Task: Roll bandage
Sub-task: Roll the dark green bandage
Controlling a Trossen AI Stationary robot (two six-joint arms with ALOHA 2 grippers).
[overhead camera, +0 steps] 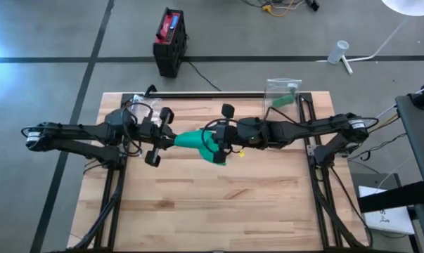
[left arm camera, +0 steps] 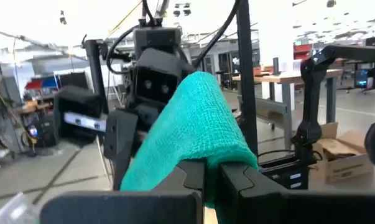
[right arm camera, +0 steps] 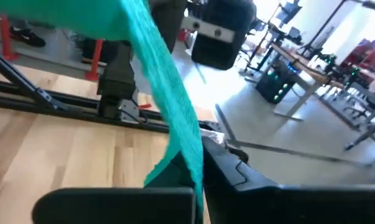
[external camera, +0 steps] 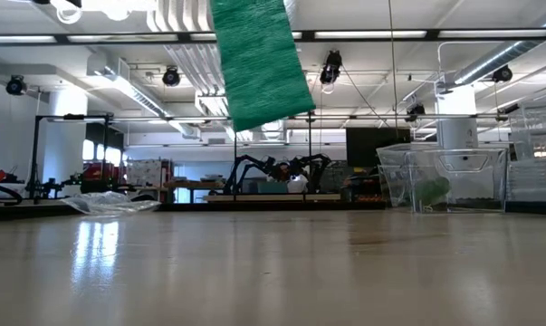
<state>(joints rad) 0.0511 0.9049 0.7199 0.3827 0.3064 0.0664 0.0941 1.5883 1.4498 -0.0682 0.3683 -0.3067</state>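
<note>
A teal-green gauze bandage stretches between my two grippers above the middle of the wooden table. My left gripper is shut on the bandage's left end, and my right gripper is shut on it farther right. A loose end hangs past the right gripper. In the low view a flat green strip of the bandage hangs from above, well clear of the tabletop. In the left wrist view the bandage runs away toward the other arm. My left gripper pinches the bandage's bunched end between its two shut fingers, coming level from the table's left. The cloth lies in several gathered layers and is lifted clear of the table. My right gripper pinches the bandage between its shut fingers, coming from the table's right, slanting slightly down. The strip runs from the fingers toward the left arm, and a short end droops below them, clear of the table.
A clear plastic box with something green inside stands at the table's far right, also seen in the low view. A crumpled clear bag lies at the far left. A black rod runs along the far edge.
</note>
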